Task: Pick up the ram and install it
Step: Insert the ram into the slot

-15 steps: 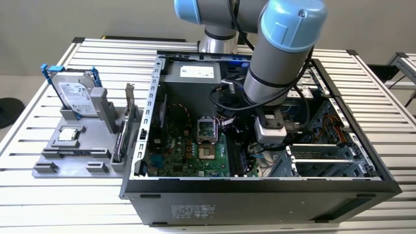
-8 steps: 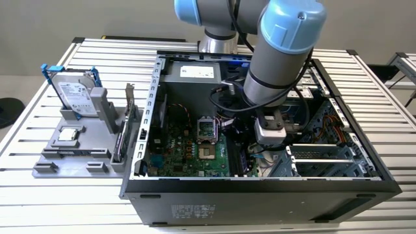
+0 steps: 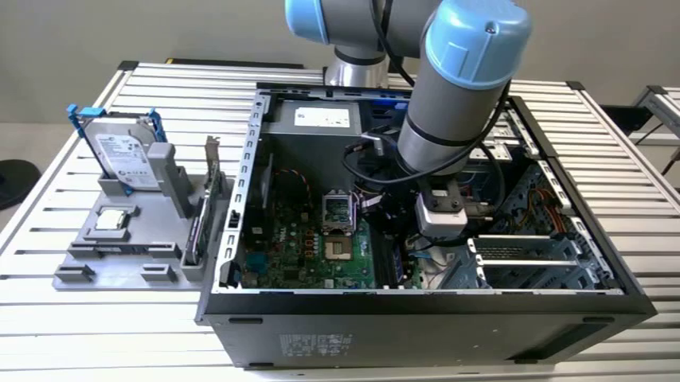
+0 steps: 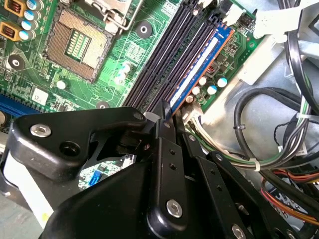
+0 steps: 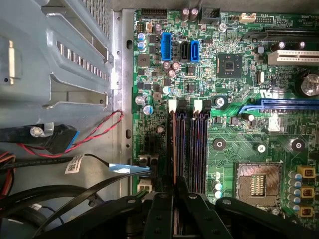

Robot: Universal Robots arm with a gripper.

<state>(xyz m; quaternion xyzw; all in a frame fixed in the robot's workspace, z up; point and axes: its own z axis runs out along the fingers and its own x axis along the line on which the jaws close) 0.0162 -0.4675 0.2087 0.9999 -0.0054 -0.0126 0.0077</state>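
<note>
Blue ram [image 4: 197, 69] w/ white label; green motherboard [image 5: 239, 124]; black tool [image 4: 167, 122]; blue-framed silver drive [image 3: 126, 151].

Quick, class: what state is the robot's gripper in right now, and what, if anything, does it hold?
Gripper: closed on the ram, which stands on edge in a memory slot on the motherboard.
</note>
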